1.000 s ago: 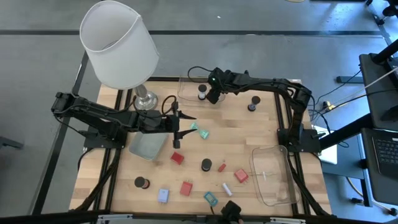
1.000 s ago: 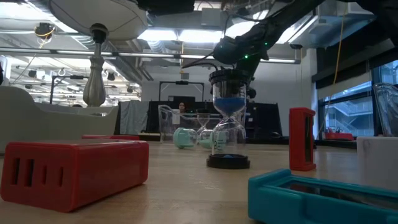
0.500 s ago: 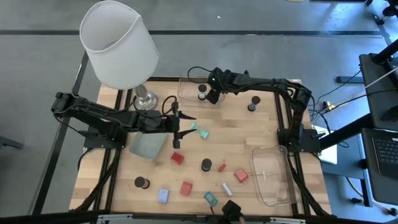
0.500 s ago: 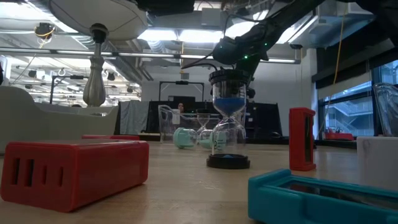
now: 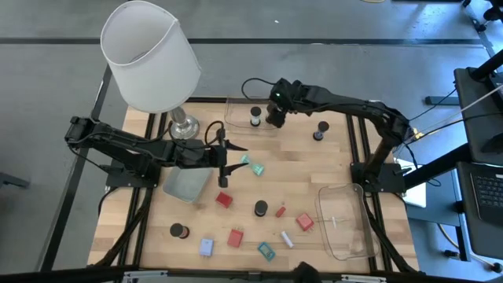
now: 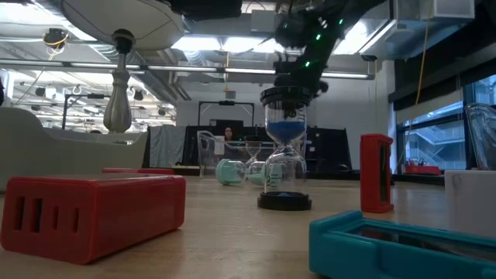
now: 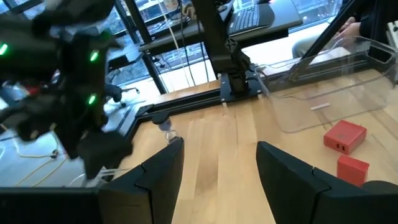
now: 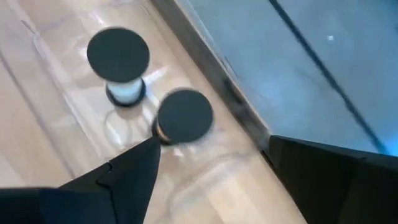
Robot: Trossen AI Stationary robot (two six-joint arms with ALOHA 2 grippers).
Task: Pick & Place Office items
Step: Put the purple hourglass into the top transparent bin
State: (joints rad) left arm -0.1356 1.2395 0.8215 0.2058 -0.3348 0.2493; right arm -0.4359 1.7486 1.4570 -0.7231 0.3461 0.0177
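Right tool [image 5: 274, 119] is seen from above at the far edge of the tabletop [image 5: 306, 173], hanging over the rear clear tray [image 5: 236, 106], in which a dark-topped cylinder [image 5: 256, 118] stands just beside it; nothing is held. A second dark cylinder [image 5: 321, 130] stands on the bare wood to the right of that tray. The left tool [image 5: 223, 168] is held over the middle of the tabletop, near a teal hourglass lying on its side [image 5: 257, 169]. Toward the near edge, red blocks [image 5: 224, 200], two more dark cylinders [image 5: 260, 208], a small white stick [image 5: 287, 238] and further blocks are scattered, well apart from both tools. A second clear tray [image 5: 350, 236] lies at the near right, and a white-shaded lamp [image 5: 152, 56] stands at the far left. At tabletop height, an hourglass-shaped piece with blue sand [image 6: 287, 167] is shown upright between a long red block [image 6: 93, 213] and an upright red one [image 6: 377, 184]; a dark arm with green lights hangs above it. Past the left wrist, that tool's fingers [image 7: 165, 171] are seen spread with only bare wood between them. Past the right wrist, the fingers [image 8: 127, 177] are seen spread wide and empty, with two dark round tops [image 8: 118, 55] standing inside the clear tray beyond them.
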